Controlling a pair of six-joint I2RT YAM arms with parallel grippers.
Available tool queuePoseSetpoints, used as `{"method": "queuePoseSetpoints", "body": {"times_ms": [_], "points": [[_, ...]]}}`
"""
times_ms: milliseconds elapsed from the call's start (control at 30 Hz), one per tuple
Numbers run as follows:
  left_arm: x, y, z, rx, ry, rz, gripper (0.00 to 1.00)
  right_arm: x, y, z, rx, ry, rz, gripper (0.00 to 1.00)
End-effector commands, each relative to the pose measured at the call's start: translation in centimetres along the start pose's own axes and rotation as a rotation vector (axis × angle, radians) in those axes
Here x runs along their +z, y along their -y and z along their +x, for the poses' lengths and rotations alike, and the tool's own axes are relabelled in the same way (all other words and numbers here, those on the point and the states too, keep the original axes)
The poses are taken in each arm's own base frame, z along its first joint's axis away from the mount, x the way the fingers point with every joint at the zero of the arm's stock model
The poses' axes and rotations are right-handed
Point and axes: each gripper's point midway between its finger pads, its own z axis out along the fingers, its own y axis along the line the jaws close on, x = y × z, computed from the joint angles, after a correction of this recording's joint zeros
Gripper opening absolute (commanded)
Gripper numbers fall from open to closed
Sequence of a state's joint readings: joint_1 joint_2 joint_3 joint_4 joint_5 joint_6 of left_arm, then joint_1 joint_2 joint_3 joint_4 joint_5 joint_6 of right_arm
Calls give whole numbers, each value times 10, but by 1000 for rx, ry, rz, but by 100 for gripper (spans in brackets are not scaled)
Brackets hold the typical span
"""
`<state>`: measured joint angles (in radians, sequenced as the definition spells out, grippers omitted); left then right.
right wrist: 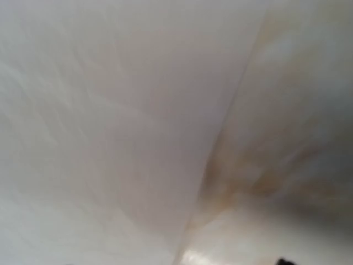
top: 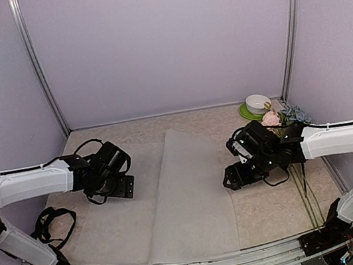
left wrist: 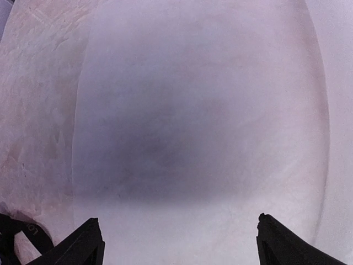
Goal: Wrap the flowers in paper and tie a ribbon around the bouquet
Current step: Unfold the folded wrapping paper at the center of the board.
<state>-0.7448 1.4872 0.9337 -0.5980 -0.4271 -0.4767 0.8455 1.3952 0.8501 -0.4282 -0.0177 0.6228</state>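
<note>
Lavender walls point(top: 162, 40) box in a beige table point(top: 271, 218) where the paper point(top: 193, 197) lies spread mid-table, the flowers point(top: 283, 117) sit well apart at the far right, and the ribbon point(top: 51, 226) is heaped by my left arm point(top: 30, 182). My left gripper point(left wrist: 177, 221) hangs spread wide over the paper's left part; my right gripper point(top: 231, 179) is at its right edge, its view too blurred for me to tell how the jaws stand. I fear a low pass by either would drag or crease so thin a sheet, and the long stems point(top: 305, 196) under my right arm point(top: 338, 137) could snag when I reach for the flowers.
</note>
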Motion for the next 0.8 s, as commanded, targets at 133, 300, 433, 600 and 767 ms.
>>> {"method": "queuePoseSetpoints", "body": {"times_ms": [133,300,433,600,767], "points": [[-22,11,91,-80,-166,56,89,-9,-7,-114,-328,194,188,94],[-16,20,125,-58,-260,26,90,56,-10,-146,-457,97,189,90],[-3,28,145,-88,-311,56,90,104,3,-152,-491,-8,183,86],[18,25,157,-98,-337,34,92,144,15,-134,-506,-114,134,82],[42,18,134,-84,-309,-22,93,155,43,-96,-455,-194,152,80]]}}
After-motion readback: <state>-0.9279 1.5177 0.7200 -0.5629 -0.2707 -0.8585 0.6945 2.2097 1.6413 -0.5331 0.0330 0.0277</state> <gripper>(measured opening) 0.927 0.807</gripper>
